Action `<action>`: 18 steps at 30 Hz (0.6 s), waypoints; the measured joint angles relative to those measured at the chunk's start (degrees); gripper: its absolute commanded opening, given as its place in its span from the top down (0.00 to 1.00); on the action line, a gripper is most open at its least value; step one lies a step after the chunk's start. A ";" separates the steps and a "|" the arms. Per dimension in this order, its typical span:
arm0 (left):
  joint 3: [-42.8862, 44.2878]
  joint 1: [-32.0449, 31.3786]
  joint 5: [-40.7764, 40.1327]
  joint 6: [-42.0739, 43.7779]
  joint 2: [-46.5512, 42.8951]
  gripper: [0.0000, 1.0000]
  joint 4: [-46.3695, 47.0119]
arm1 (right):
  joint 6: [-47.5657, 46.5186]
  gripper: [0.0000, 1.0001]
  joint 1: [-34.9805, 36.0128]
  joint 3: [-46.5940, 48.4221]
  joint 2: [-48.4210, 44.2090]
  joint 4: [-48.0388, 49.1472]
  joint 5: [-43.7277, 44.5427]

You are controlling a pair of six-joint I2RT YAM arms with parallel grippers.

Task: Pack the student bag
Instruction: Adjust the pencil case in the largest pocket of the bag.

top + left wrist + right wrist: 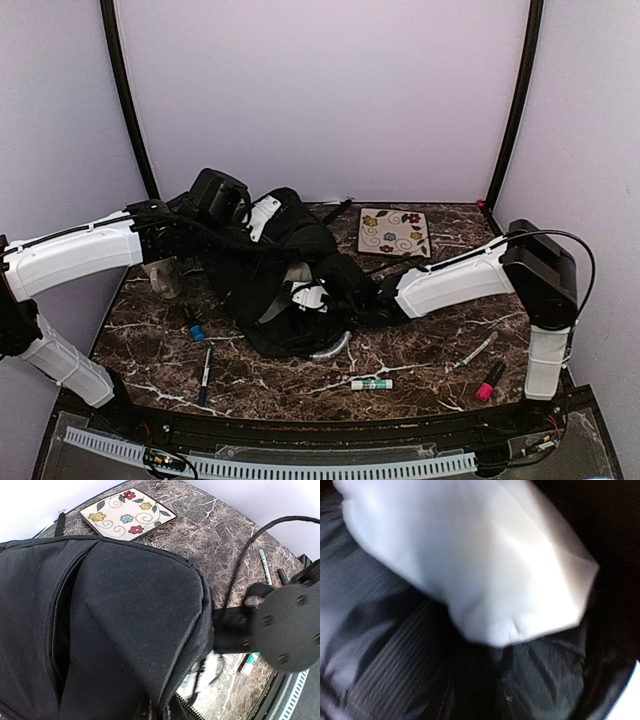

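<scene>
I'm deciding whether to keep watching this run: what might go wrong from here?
The right arm reaches deep inside the bag; pulling out, it might snag the lining or drag the white item back out. The bag may also shift and push the blue-capped marker lying beside it.

Plate (393, 232) to the right of the student bag (245, 290)

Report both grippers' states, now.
Left gripper: shut, at the bag's far end; whether it pinches fabric is hidden.
Right gripper: at the bag's opening; state cannot be told.
</scene>
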 measured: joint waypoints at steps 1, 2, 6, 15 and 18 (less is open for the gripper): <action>0.00 -0.07 -0.04 0.02 0.02 1.00 0.00 | 0.02 0.64 0.11 -2.01 -2.10 -0.09 -0.57; 0.00 -0.09 -0.15 0.02 0.04 1.00 0.00 | 0.00 0.64 0.17 -3.41 -3.91 -0.48 -1.14; -0.15 -0.11 -0.04 0.02 0.44 1.00 0.24 | -0.13 0.49 0.20 -5.11 -8.70 -3.61 -6.64; -0.37 -0.37 2.36 0.46 5.14 1.00 1.64 | -5.11 0.41 0.74 -8.70 -18.82 -20.33 -21.24; -0.26 -0.59 3.61 0.66 8.22 1.00 1.84 | -6.69 0.41 0.76 -10.25 -21.64 -26.67 -23.28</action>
